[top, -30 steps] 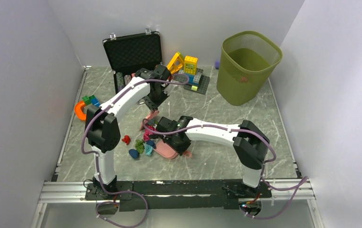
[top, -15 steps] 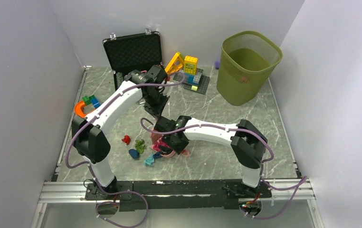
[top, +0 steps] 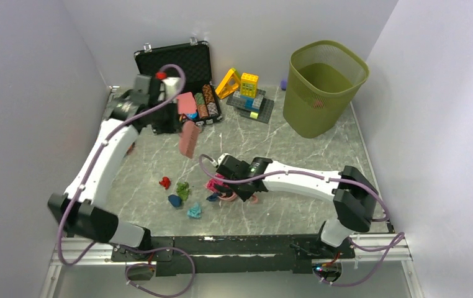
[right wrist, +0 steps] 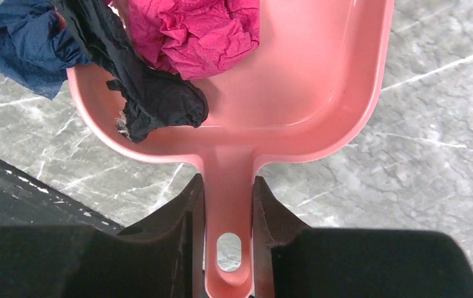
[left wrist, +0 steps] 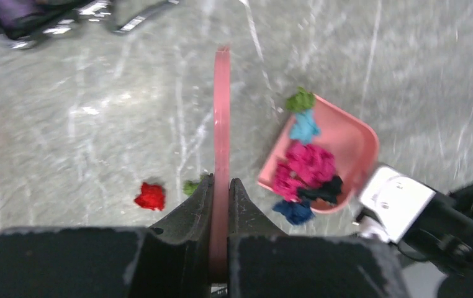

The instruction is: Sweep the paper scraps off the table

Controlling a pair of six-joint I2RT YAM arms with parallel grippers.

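Observation:
My left gripper [top: 183,118] is raised over the far left of the table [top: 296,149], shut on a flat pink sweeper [top: 189,139] that is seen edge-on in the left wrist view [left wrist: 221,112]. My right gripper [top: 237,184] is shut on the handle [right wrist: 228,205] of a pink dustpan [right wrist: 308,81]. In the dustpan lie pink [right wrist: 190,31] and black [right wrist: 159,99] paper scraps, and a dark blue one [right wrist: 17,43] hangs over its edge. Red [top: 165,182], green [top: 183,188], dark blue [top: 174,200] and teal [top: 194,212] scraps lie on the table left of the pan.
An open black case [top: 175,65] with poker chips [top: 208,102] stands at the far left. Building blocks [top: 249,93] sit at the far middle. A green waste bin [top: 324,87] stands at the far right. Walls close three sides, and a metal rail [top: 221,248] runs along the near edge.
My left arm has swung up and back to the far left, carrying the sweeper away from the dustpan. My right gripper has shifted the dustpan slightly to the right.

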